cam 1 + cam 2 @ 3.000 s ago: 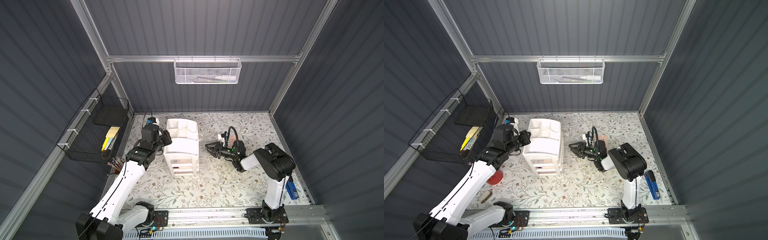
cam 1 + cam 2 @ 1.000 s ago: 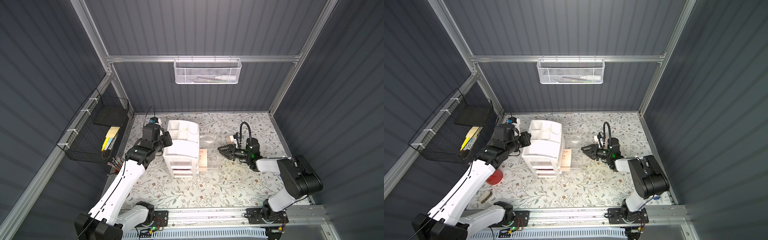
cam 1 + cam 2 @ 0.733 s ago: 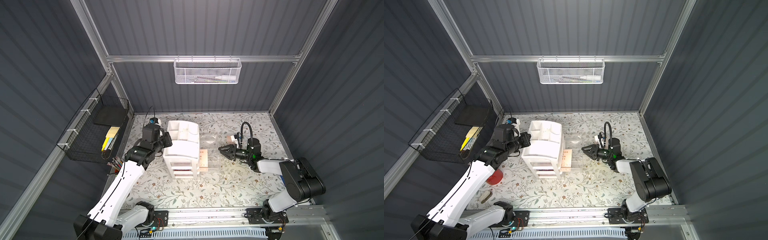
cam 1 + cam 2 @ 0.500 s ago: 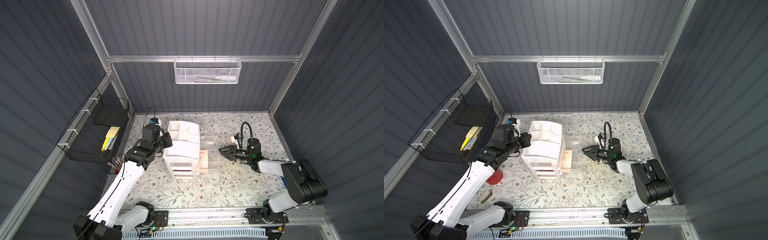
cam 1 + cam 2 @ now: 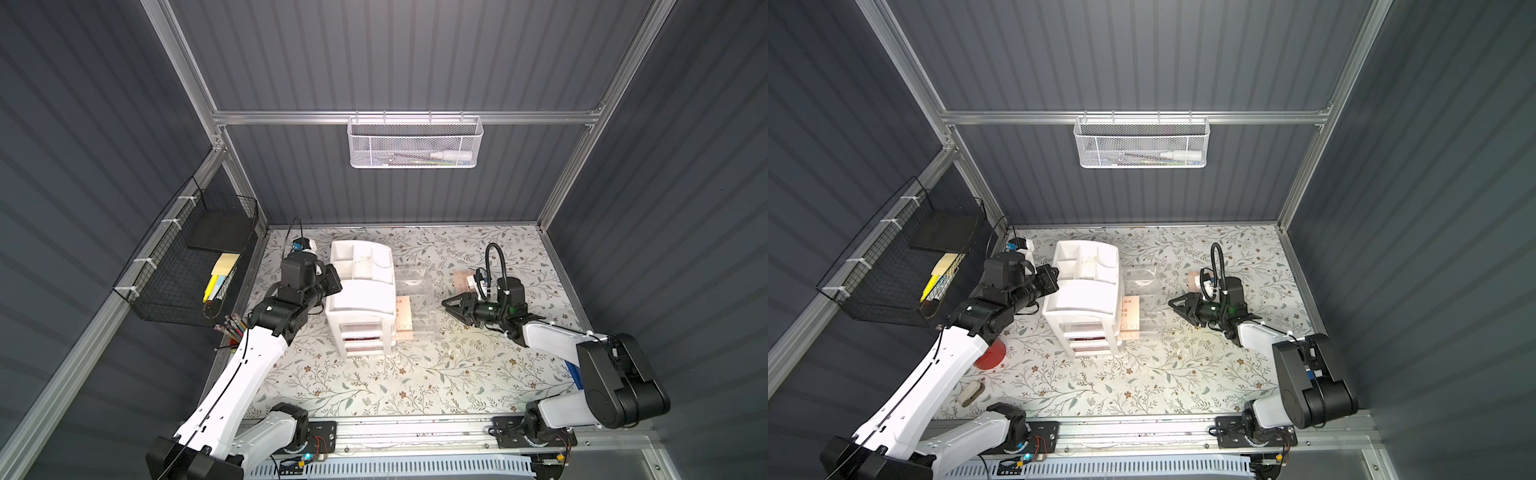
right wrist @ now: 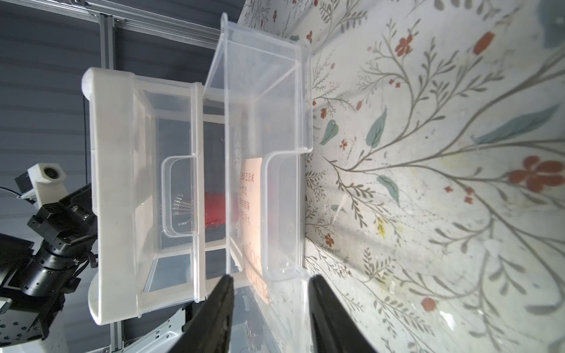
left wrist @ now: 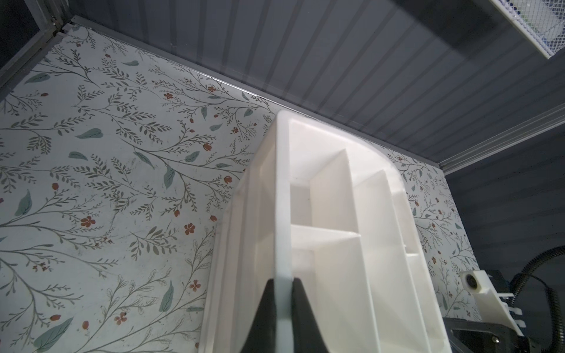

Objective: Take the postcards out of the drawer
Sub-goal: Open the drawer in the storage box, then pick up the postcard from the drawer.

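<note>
Peach postcards lie flat in the drawer, likely light, bendy, slick. My empty, parted right gripper should pinch an edge; my left gripper clamps the organizer.

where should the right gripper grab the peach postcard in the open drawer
Probably the long edge facing the drawer front, reached from above: the peach postcard lies flat on the floor of the clear drawer, whose walls block any sideways approach by the right gripper.

txt log | peach postcard in clear drawer: lg print "GOO…" over "…UCK" (partly cut off) | Chinese chars alongside, too blurry to read | no other legible txt
</note>
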Motion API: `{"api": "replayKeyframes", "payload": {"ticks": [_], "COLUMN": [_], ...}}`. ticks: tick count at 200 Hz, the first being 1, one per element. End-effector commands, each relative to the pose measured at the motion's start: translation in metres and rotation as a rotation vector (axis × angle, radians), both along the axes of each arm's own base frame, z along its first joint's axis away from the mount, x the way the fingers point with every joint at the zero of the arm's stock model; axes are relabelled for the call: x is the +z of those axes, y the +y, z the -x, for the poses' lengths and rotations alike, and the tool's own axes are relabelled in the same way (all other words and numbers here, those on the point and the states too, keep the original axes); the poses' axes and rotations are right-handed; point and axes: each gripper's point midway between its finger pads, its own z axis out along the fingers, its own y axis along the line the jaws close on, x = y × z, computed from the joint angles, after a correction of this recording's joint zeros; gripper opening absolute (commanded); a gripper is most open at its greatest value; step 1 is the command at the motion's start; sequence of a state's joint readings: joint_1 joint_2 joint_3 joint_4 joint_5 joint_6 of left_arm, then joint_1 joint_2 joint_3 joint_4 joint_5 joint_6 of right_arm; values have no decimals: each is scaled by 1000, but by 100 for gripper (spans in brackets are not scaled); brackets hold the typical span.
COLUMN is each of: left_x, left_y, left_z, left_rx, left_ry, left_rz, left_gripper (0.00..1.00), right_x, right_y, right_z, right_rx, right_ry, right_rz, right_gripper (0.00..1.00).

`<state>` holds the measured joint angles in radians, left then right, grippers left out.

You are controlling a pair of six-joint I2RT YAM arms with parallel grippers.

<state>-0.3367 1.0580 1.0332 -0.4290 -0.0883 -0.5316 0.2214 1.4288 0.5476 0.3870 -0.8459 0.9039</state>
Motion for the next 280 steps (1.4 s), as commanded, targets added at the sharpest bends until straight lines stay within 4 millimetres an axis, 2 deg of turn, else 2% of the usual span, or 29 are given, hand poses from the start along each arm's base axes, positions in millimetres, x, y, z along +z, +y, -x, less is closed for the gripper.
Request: {"api": "replayKeyframes", "payload": {"ticks": [1, 66, 83, 111, 125, 137, 155, 192, 222, 280], "left_x": [-17, -16, -18, -19, -20, -19, -20, -19, -18, -19], "left_y": [8, 6, 5, 5, 5, 4, 4, 2, 2, 2], "left_z": [-3, -4, -4, -4, -4, -4, -4, -4, -4, -3], "left_rx": [45, 37, 32, 30, 27, 25, 21, 8, 3, 0], "left_ry": [39, 34, 38, 34, 34, 32, 33, 29, 26, 26], "left_rz": [-18, -14, -12, -14, -16, -16, -16, -21, -26, -31], "left_gripper": [0, 0, 0, 0, 0, 0, 0, 0, 0, 0], "right_x": [11, 77, 87, 91, 87, 78, 69, 41, 25, 3], "right_y": [-2, 6, 16, 39, 47, 55, 72, 90, 95, 113], "right_z": [-4, 2, 1, -3, -10, -7, -8, -11, -13, -11], "right_rx": [-5, -20, -4, 16, 1, 15, 33, 52, 58, 97], "right_ry": [-31, -122, -138, -148, -147, -112, -84, -10, 12, 52], "right_rz": [38, 284, 347, 436, 504, 555, 589, 643, 712, 708], "right_gripper": [44, 49, 48, 48, 48, 48, 48, 48, 48, 49]}}
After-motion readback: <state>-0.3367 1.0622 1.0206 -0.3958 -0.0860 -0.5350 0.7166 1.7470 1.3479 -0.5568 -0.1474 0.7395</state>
